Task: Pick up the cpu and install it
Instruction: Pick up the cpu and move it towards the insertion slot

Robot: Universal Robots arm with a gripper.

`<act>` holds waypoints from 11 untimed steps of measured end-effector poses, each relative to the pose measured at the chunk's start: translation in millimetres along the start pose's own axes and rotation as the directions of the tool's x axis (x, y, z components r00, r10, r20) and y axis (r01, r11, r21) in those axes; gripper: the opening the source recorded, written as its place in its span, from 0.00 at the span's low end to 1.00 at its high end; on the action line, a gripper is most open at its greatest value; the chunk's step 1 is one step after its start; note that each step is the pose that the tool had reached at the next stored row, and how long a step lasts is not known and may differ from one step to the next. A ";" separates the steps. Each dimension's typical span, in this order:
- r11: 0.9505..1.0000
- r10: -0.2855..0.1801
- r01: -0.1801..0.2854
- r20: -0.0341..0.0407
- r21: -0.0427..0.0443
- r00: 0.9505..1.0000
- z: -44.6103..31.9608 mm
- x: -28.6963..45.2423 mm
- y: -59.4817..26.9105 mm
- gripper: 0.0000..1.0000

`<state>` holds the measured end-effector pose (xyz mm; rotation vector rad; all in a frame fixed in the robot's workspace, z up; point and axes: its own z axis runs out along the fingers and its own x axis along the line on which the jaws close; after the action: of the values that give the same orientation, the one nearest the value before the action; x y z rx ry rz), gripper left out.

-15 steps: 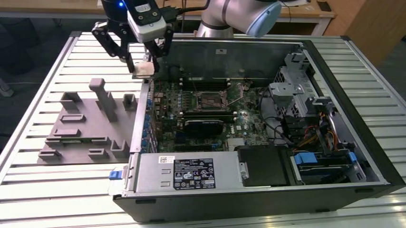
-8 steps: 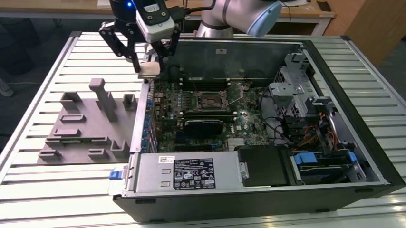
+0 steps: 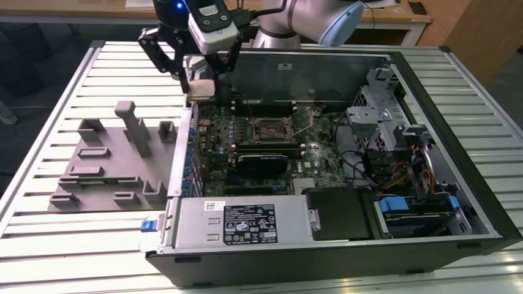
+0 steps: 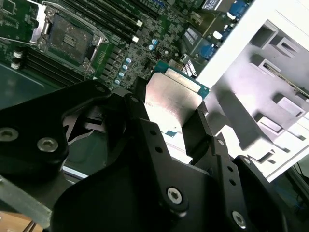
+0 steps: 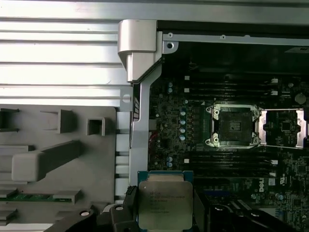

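**Slatted bench (image 3: pixel 57 245), open case, cpu (image 3: pixel 202 90) in the claw (image 3: pixel 202 86): the socket lies off to the side**

Grey slats carry a computer case (image 3: pixel 327 66) lying open, with a grey moulded block (image 3: pixel 106 165) just beside it on the exterior view's left. The claw hangs above the case's side wall, right over the line between block and board, and it is clenched on the cpu. In the second wrist view the fingers (image 4: pixel 145 130) pinch two opposite edges of the chip (image 4: pixel 171 99).

Now the relation that matters. The socket (image 3: pixel 272 127) sits inside the case, toward the exterior view's right of the claw and lower down on the board. In the first wrist view the cpu (image 5: pixel 164 205) is nearly square, so it has no real long axis, and its edges run roughly parallel to the socket frame (image 5: pixel 235 126). The frame's lid is folded open on the side away from the claw.

Memory slots flank the socket closely, and the air above it looks open. The side wall is the one edge between the cpu and the board.
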<state>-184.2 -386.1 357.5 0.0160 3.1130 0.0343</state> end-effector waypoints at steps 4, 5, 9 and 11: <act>1.000 0.000 0.000 0.000 0.000 1.000 0.3 -7.8 0.4 0.54; 1.000 0.000 0.000 0.000 0.000 1.000 0.3 -9.6 0.5 0.54; 1.000 0.000 0.000 0.000 0.000 1.000 0.5 -16.7 0.9 0.54; 1.000 0.000 0.000 0.000 0.000 1.000 0.6 -20.2 1.2 0.54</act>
<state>-164.0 -385.2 357.5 0.0161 3.1133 0.0343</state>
